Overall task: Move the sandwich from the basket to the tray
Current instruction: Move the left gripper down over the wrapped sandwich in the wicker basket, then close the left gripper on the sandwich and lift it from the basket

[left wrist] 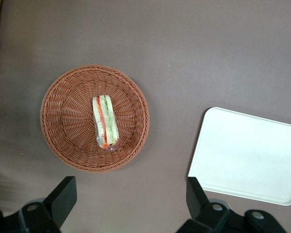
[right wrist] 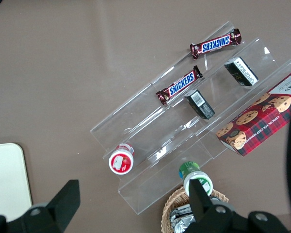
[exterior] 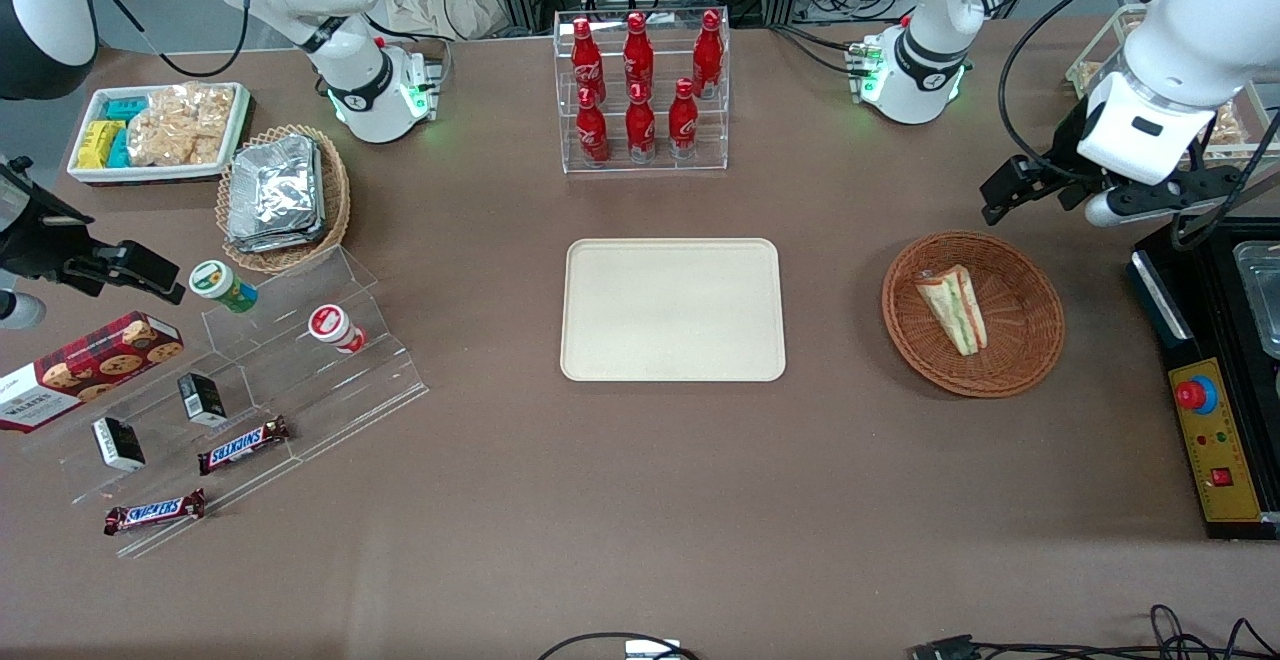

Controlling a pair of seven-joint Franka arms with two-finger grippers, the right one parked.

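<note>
The sandwich (exterior: 953, 308), a pale bread wedge with green and pink-orange layers, lies in the round reddish-brown wicker basket (exterior: 1040, 340). The cream tray (exterior: 672, 308) lies flat and bare at the table's middle, beside the basket. My left gripper (exterior: 1030, 190) hangs open and empty above the table, a little farther from the front camera than the basket. In the left wrist view the sandwich (left wrist: 105, 121) lies in the basket (left wrist: 63, 102), the tray (left wrist: 247, 155) lies beside it, and the gripper (left wrist: 130, 199) has its fingers wide apart over bare table, holding nothing.
A black control box with a red button (exterior: 1210, 420) stands beside the basket at the working arm's end. A clear rack of red bottles (exterior: 642, 90) stands farther back. A tan basket of foil packs (exterior: 283, 195), a white snack bin (exterior: 160, 130) and a clear stepped shelf (exterior: 240, 390) lie toward the parked arm's end.
</note>
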